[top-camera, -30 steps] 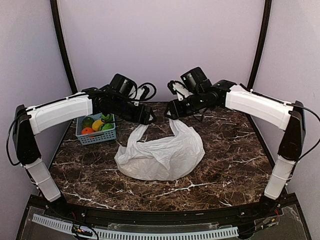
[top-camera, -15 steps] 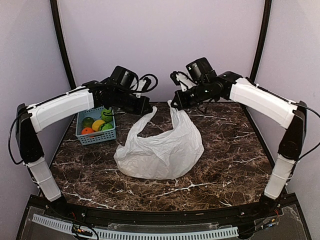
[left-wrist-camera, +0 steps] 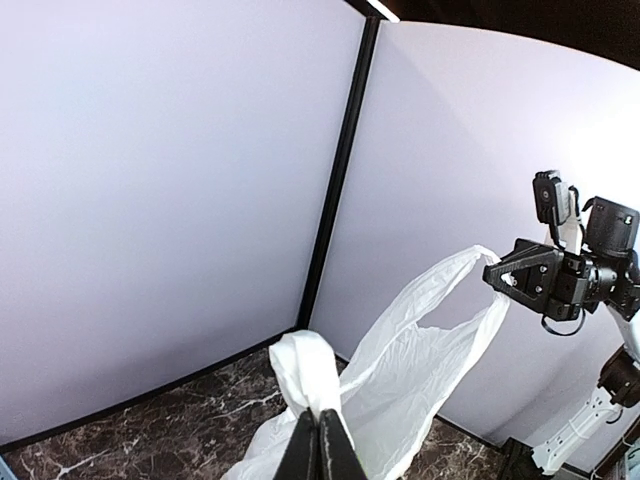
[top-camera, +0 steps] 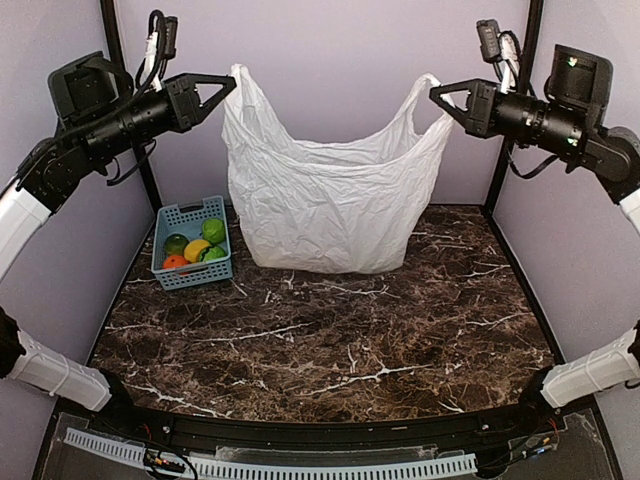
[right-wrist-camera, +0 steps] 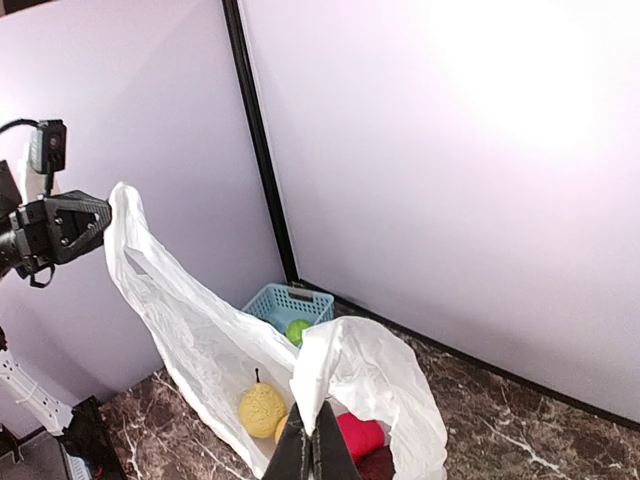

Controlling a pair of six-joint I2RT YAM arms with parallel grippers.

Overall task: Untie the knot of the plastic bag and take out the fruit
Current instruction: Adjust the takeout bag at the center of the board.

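Over the counter's far edge: plastic bag (top-camera: 320, 210) held up open, left end effector (top-camera: 232, 82) and right end effector (top-camera: 434, 92) each pinched shut on one handle (top-camera: 247, 105), fruit (right-wrist-camera: 262, 408) inside; hazard: thin handle slipping or tearing under fruit weight.

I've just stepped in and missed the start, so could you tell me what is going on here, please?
Both arms are raised, holding the plastic bag stretched open between them: the left claw is shut on one handle, the right claw on the other. The handles are apart, untied. The right wrist view shows a yellow fruit and a red fruit inside the bag. More fruit lies in the blue basket on the table.
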